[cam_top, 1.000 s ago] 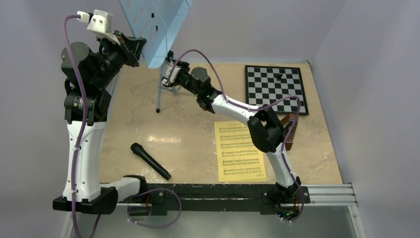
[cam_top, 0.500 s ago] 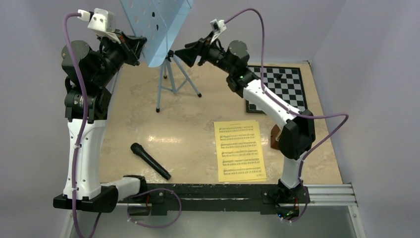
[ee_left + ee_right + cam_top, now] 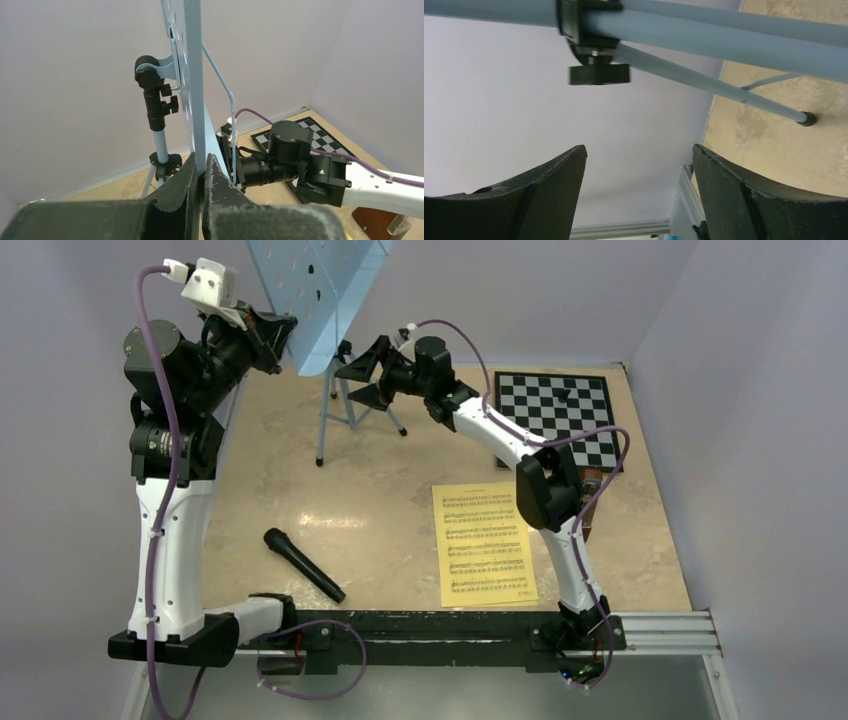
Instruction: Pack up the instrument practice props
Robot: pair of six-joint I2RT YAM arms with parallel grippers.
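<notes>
From above, my left fingers [image 3: 278,332] pinch the lower corner of the light-blue music stand [image 3: 318,285] at the bench [image 3: 400,530]'s far left. My right fingers [image 3: 362,364] are spread just beside its pole. The yellow sheet music [image 3: 484,544] lies flat near my right arm.

At my left wrist, both fingers [image 3: 181,186] press the tray edge [image 3: 193,75] between them.

At my right wrist, the fingers [image 3: 549,186] gape, with the pole [image 3: 724,45] beyond their tips and apart from them.

Soft, even, bright light; near fingers [image 3: 549,200] blurred.
</notes>
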